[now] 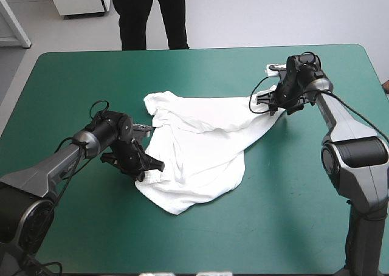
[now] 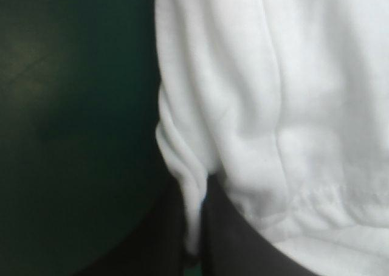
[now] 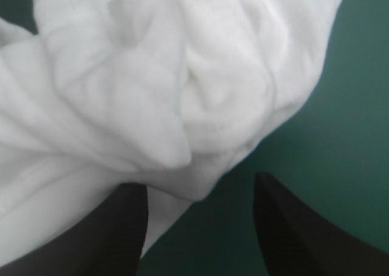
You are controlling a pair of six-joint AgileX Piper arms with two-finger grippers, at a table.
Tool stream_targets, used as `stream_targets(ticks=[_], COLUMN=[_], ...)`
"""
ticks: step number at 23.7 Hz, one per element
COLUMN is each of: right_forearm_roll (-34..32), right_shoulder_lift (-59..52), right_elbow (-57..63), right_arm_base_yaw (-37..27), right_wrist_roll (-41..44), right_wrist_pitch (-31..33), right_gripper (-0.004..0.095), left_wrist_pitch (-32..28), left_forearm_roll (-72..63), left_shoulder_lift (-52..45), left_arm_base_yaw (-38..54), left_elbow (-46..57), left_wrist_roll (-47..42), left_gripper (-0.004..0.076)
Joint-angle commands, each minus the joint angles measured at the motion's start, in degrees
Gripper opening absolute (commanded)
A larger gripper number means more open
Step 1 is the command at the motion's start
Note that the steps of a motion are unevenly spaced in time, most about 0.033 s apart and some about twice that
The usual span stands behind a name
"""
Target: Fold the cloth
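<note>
T-shirt (image 1: pixel 200 142), white, lying crumpled at the centre of the teal-green table (image 1: pixel 292 227).
Left gripper (image 1: pixel 148 166) is clenching a fold at the T-shirt's 8 o'clock edge, cloth pinched between its black fingers (image 2: pixel 231 248). Right gripper (image 1: pixel 271 106) is sitting at the 2 o'clock corner, released, fingers apart, cloth bunching just ahead.

One T-shirt (image 1: pixel 200 148), two claws (image 1: pixel 149 166) (image 1: pixel 271 103)

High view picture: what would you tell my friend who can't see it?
A white T-shirt lies rumpled and half spread in the middle of a teal-green table. The left gripper is at its left edge, the right gripper at its far right corner.
</note>
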Motion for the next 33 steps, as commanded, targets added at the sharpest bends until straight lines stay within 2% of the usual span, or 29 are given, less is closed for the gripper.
stream_targets(ticks=[1,9,11,12,14,19,22,28,33], right_forearm_roll=[0.0,2.3,3.3,3.6,3.4,2.5,3.1,6.7,8.5], right_shoulder_lift=[-0.8,6.8,9.8,10.9,11.2,9.1,3.8,-13.9,-23.7], right_elbow=[-5.2,-12.9,-12.9,-12.6,-12.6,-12.6,-12.6,-12.7,-13.7], right_arm_base_yaw=[-1.6,-2.6,-2.5,-2.2,-1.4,-1.2,-2.4,-3.5,-3.5], right_wrist_roll=[0.3,0.9,0.9,0.9,-0.3,-0.6,-0.6,-2.2,-3.5], right_wrist_pitch=[-2.1,2.4,5.8,5.8,5.8,5.8,5.8,5.8,5.7], right_gripper=[0.0495,0.0494,0.0406,0.0233,-0.0004,-0.0009,-0.0009,-0.0009,-0.0009], left_wrist_pitch=[-4.1,-4.1,-4.1,-4.0,-3.9,-3.3,-1.8,7.4,12.9], left_forearm_roll=[4.0,4.0,4.0,4.0,3.8,4.4,4.6,4.6,4.6], left_shoulder_lift=[-0.2,-0.2,-0.2,-0.2,-0.2,-0.7,-3.0,-7.3,-8.2], left_arm_base_yaw=[0.2,0.2,0.2,0.2,0.2,0.2,0.2,0.2,0.2], left_elbow=[-0.2,-0.2,-0.3,-0.3,-0.3,-0.8,-6.0,-28.9,-47.0], left_wrist_roll=[0.1,0.2,0.2,0.2,0.2,0.2,0.2,2.9,4.3], left_gripper=[-0.0010,-0.0010,-0.0010,-0.0010,-0.0010,-0.0010,-0.0010,-0.0010,-0.0010])
